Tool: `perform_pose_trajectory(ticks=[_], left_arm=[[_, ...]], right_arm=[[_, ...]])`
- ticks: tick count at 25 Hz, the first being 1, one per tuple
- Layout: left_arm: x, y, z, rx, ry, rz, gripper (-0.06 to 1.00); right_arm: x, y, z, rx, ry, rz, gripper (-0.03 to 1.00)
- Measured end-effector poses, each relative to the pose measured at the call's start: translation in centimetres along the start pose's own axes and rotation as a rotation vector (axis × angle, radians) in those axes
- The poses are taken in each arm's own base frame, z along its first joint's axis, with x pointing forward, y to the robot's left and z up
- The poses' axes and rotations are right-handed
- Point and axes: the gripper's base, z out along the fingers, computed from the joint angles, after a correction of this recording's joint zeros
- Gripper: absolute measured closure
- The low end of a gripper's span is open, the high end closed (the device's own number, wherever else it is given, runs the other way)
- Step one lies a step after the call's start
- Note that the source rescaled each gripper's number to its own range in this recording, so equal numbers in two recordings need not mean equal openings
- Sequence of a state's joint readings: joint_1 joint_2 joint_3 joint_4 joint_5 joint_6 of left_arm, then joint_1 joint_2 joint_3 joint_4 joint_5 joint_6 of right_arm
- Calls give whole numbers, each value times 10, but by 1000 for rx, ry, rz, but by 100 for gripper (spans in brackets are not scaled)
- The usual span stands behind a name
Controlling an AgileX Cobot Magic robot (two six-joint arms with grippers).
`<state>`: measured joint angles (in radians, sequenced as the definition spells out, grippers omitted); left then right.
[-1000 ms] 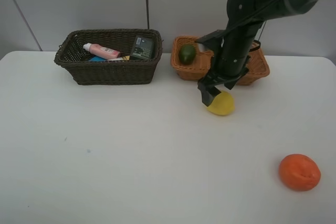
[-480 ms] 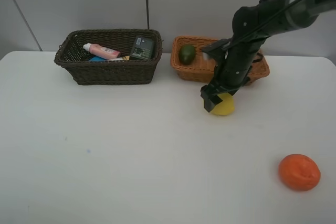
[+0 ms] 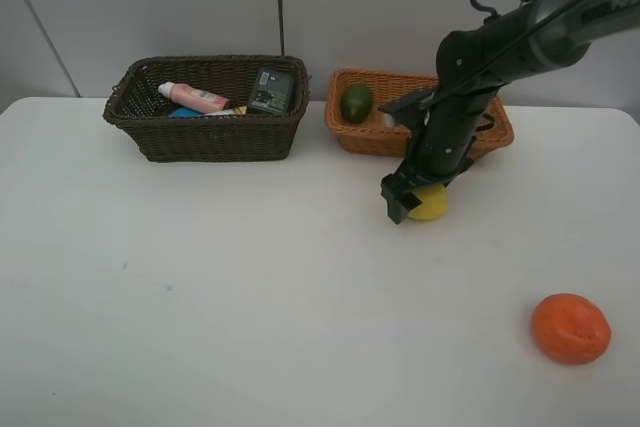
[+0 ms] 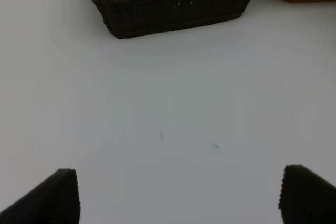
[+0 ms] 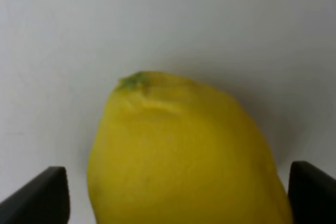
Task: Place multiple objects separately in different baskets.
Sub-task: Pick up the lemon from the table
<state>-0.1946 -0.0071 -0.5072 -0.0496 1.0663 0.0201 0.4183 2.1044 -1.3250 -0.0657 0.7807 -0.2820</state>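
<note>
Two fruits are left out on the counter (image 3: 200, 277): the yellow lemon (image 3: 432, 205), which lies just in front of the light basket (image 3: 365, 139), and the orange (image 3: 570, 328), well apart from it near the front edge; my right hand (image 3: 410, 199) is down over the lemon with its fingers (image 5: 34, 195) spread wide, one on each side, and I can see no squeeze yet; my left hand (image 4: 178, 198) is spread wide too, with nothing in it, over bare counter in front of the dark basket (image 3: 210, 137); I think the big risk is the lemon itself, because it is round and smooth; if one finger touches first, it may roll away or pop out when I squeeze; in the wrist view it seems to sit closer to one finger than the other, so I would worry about that; if I pinch only the narrow end, it may slip when I lift; the light basket is very near, so my arm could bump its wall and push it; the green fruit (image 3: 356, 103) is already in there, and a drop from too high could make the lemon bounce out; the dark basket holds the pink bottle (image 3: 197, 97) and other things, so the lemon must not go there.
</note>
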Motion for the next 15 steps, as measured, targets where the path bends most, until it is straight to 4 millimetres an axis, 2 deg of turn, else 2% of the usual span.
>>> perform_pose_trajectory(ticks=[3, 7, 9, 10, 11, 15], left_arm=[[0, 0, 0, 0, 0, 0, -5], [0, 0, 0, 0, 0, 0, -5], [0, 0, 0, 0, 0, 0, -5], [0, 0, 0, 0, 0, 0, -5], [0, 0, 0, 0, 0, 0, -5], [0, 0, 0, 0, 0, 0, -5]], right_arm=[[2, 1, 0, -9, 19, -4, 17], [2, 2, 0, -26, 20, 11, 21], [2, 3, 0, -27, 20, 12, 27], [2, 3, 0, -27, 20, 11, 36], [2, 3, 0, -27, 20, 11, 49], [2, 2, 0, -27, 20, 9, 50]])
